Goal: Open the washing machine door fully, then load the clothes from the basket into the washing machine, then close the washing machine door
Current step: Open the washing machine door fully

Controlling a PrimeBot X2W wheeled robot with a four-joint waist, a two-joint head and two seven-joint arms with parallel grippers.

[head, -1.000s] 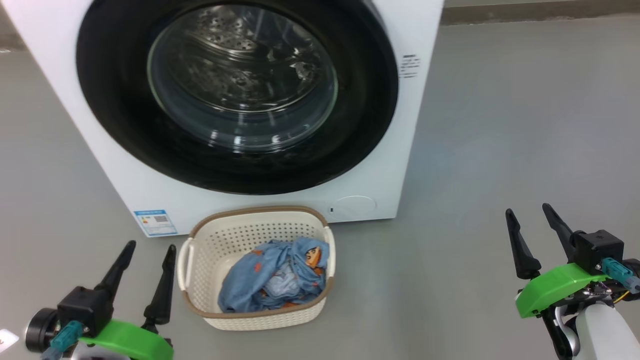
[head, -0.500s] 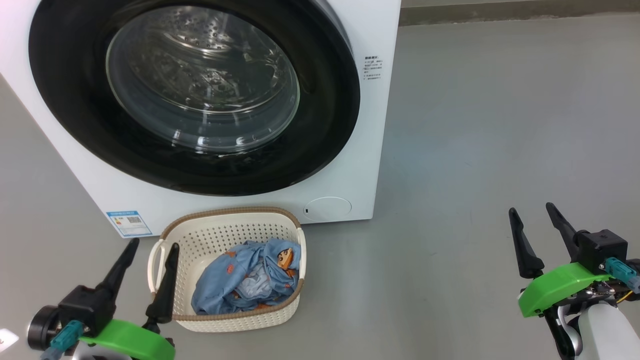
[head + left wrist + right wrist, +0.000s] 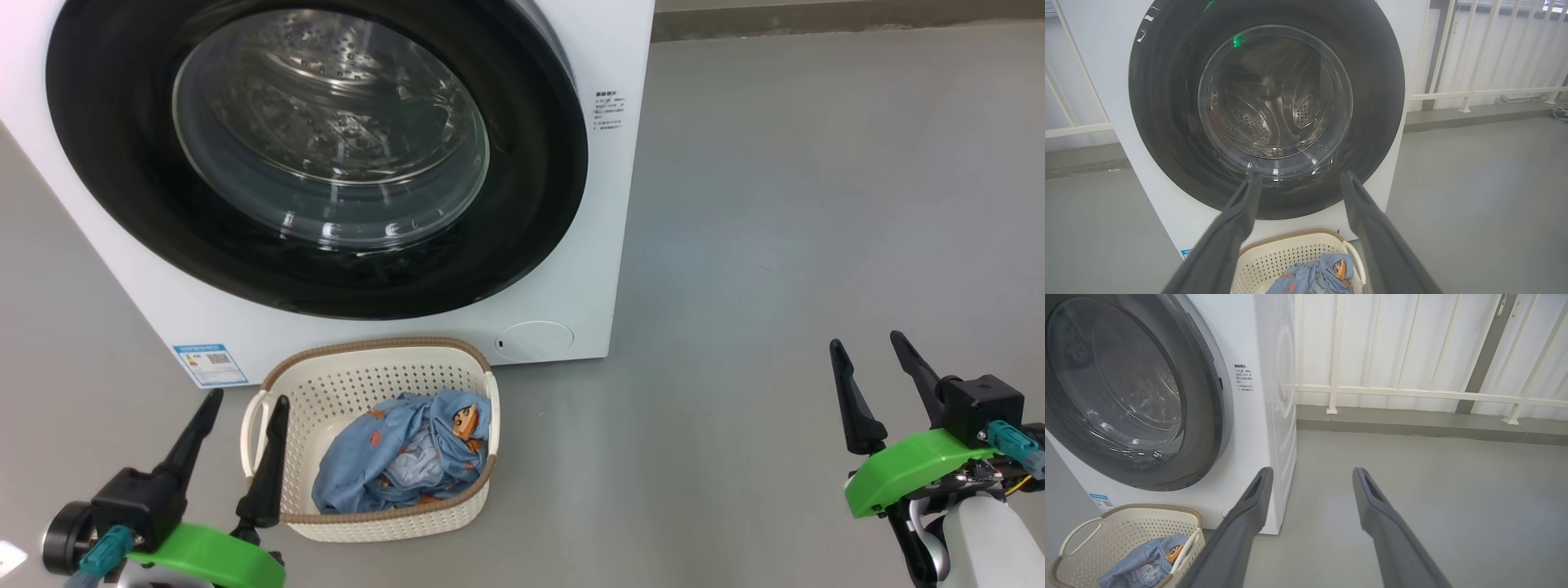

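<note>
Sitting just beside left tool (image 3: 249, 395): basket (image 3: 384, 382)

Left gripper (image 3: 247, 394) and right gripper (image 3: 865, 336) — fingers spread, holding nothing, pointing up and forward, low at either side.

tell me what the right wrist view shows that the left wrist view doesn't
Right wrist view: the big white front-loading washing machine at an angle, with its white side panel and small printed text on its front. Left wrist view: the large round glossy black-rimmed glass door face on, looking straight into the perforated steel drum. Both: that door shut, the cream-white perforated plastic basket holding light blue printed clothes, white railings, grey floor; left gripper and right gripper each with jaws apart.
</note>
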